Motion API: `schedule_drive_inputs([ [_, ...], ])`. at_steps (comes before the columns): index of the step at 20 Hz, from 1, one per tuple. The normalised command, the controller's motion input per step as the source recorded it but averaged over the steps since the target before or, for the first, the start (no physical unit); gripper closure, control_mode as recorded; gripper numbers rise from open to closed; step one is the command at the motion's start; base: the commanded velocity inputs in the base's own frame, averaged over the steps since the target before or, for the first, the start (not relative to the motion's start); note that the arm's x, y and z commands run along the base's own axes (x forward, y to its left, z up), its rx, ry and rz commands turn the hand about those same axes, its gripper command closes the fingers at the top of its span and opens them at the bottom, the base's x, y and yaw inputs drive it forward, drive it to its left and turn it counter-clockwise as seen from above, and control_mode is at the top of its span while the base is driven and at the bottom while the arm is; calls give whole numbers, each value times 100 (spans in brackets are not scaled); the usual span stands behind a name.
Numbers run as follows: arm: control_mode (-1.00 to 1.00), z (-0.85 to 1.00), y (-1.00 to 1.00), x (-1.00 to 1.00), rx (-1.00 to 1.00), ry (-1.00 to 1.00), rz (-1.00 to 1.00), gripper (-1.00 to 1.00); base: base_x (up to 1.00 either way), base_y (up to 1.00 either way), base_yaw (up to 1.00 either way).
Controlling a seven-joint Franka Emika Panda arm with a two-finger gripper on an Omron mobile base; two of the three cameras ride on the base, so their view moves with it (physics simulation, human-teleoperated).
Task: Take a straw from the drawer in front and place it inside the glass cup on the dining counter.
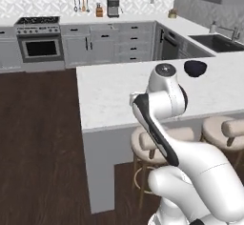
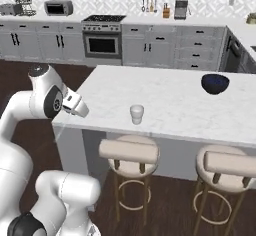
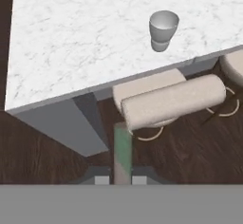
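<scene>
Hand view: the gripper sits at the bottom of the picture, its two dark fingertips pressed closed on a thin green straw that rises straight up between them, its long axis running away from the hand along the line the camera looks. Beyond the straw's tip lies a padded beige stool, and beyond that the overhanging edge of the dining counter, a white marble slab with grey veins. The glass cup stands upright on that slab, near the edge, ahead of the hand and off to the right of the straw's line, well apart from it. In the right base view the gripper hangs just off the near left corner of the dining counter, and the glass cup stands to its right along the near edge. The hand probably has to carry the straw forward and rightward, over the cup's open mouth.
</scene>
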Motion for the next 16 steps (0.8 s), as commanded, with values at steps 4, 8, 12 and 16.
schedule_drive_inputs([
  [4, 100, 0, 0, 0, 0, 0, 0, 100, 0, -100, 50],
  [8, 100, 0, 0, 0, 0, 0, 0, 100, 26, -70, 31],
  [12, 100, 0, 0, 0, 0, 0, 0, 100, 66, -44, 5],
  [16, 100, 0, 0, 0, 0, 0, 0, 100, 88, -28, -7],
])
